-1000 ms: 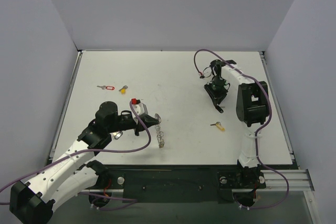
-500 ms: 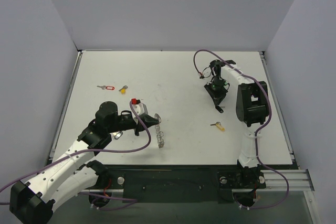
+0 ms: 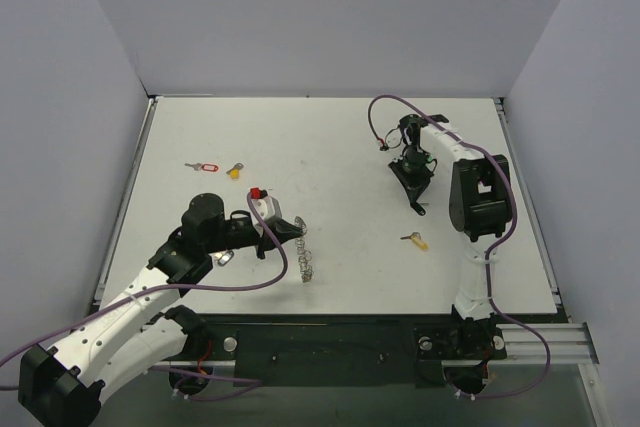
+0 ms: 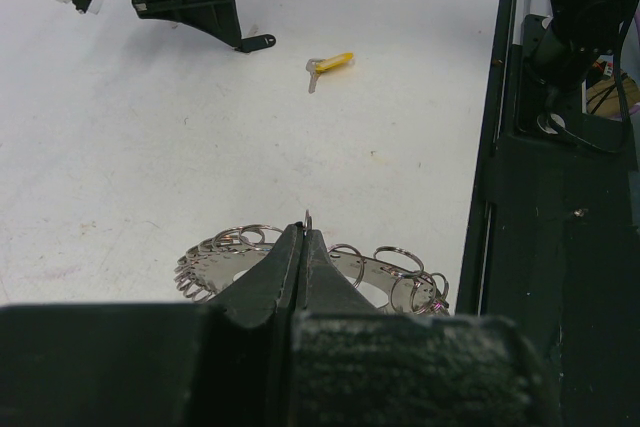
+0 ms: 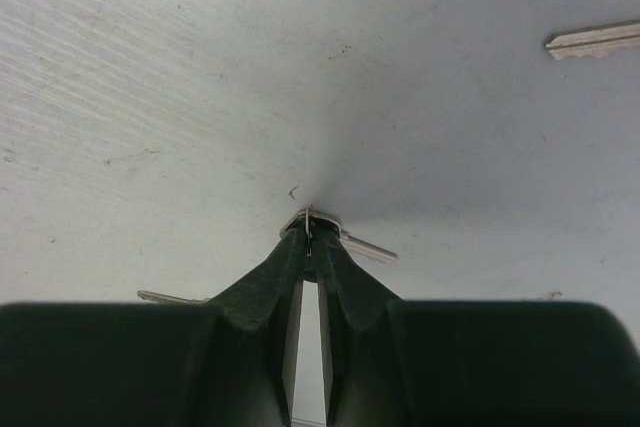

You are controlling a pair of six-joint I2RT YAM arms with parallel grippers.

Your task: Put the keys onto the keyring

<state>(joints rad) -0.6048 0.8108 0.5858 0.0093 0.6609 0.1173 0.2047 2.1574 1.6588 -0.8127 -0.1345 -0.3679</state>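
The keyring is clenched by the left gripper, presumably steadied for threading; a far-right key is about to be pinched by the right gripper.

I'm driving this from a robotics lab, and the whole scene is a purpose-built test cell. A flat white table is boxed in by plain pale walls at the back and both sides. The left arm and right arm, white shells over black joints, are bolted to a dark base plate at the near edge. Purple cables loop loose off them, and a bare aluminium rail frames the front corner — bench hardware, with cameras on each wrist feeding me the view.
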